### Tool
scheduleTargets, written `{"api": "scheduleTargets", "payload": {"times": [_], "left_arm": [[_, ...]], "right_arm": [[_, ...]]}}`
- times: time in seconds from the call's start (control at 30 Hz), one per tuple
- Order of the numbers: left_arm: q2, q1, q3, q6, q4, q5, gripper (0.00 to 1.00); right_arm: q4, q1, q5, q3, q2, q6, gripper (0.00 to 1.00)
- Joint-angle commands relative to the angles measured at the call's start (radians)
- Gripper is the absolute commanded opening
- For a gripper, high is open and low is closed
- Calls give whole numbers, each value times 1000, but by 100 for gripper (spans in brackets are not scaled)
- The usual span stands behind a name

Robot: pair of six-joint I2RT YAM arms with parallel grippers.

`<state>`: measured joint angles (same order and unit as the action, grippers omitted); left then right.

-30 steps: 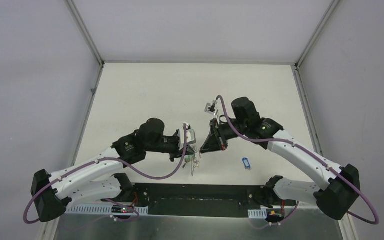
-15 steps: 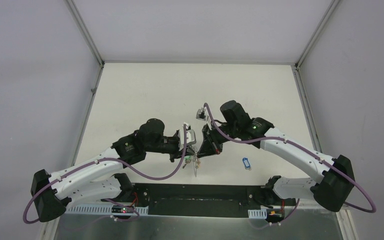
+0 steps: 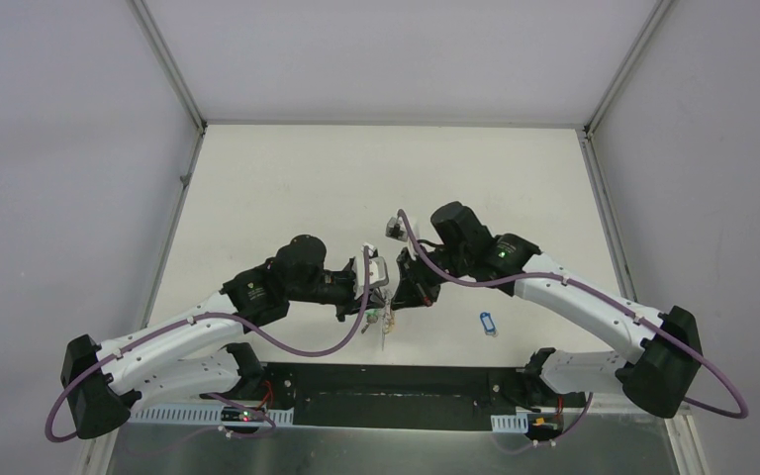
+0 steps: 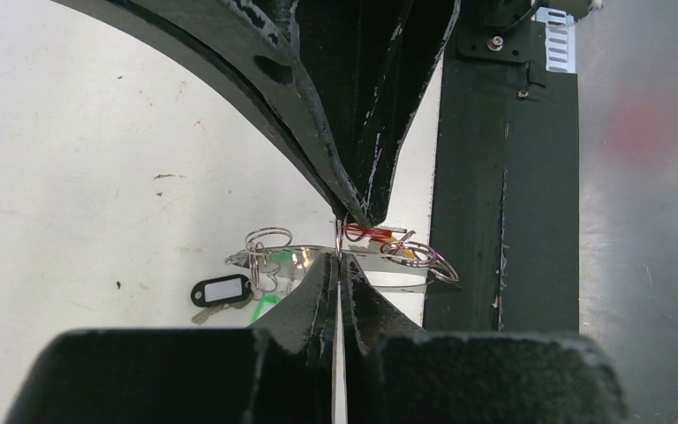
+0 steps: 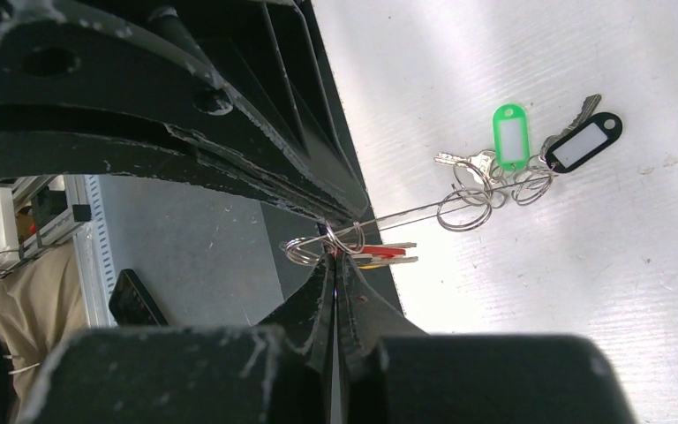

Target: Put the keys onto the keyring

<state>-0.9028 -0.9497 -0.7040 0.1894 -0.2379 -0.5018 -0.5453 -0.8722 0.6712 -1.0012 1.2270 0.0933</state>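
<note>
Shut left end effector (image 4: 339, 261) pinches keyring (image 5: 406, 212) rim. Shut right end effector (image 5: 335, 256), tips at split ring (image 5: 318, 246) on keyring, by red-tag key (image 5: 381, 253). On keyring: green-tag key (image 5: 510, 134), black-tag key (image 5: 587, 141). Right of keyring: blue-tag key (image 3: 487, 324), on bench (image 3: 287, 198).

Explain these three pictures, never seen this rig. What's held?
Two robot arms are bolted at the near edge of a table; each ends in a two-finger gripper. The wide picture looks down from above and behind them. The other two come from wrist cameras: each shows its own gripper at the bottom, the other arm's at the top. The left gripper is shut on the keyring, a thin hoop seen edge-on, with a green-tagged key, a black-tagged key and a red-tagged key. The right gripper is shut beside the red one; what it pinches is unclear. A blue-tagged key lies alone on the table.
</note>
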Motion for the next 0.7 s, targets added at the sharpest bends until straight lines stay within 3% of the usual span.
{"api": "scheduleTargets", "payload": {"times": [0.0,0.27,0.57,0.67], "left_arm": [[20,-12,-6,-18,62,-32,0],[15,-11,-8,-23,57,-27,0],[17,-14,-6,-28,55,-25,0],[17,-14,-6,-30,55,-23,0]], "right_arm": [[14,-19,-43,-58,-31,-38,0],[28,-52,-30,-60,-47,-65,0],[18,-59,-178,-66,-49,-27,0],[25,-61,-165,-63,-60,-32,0]]}}
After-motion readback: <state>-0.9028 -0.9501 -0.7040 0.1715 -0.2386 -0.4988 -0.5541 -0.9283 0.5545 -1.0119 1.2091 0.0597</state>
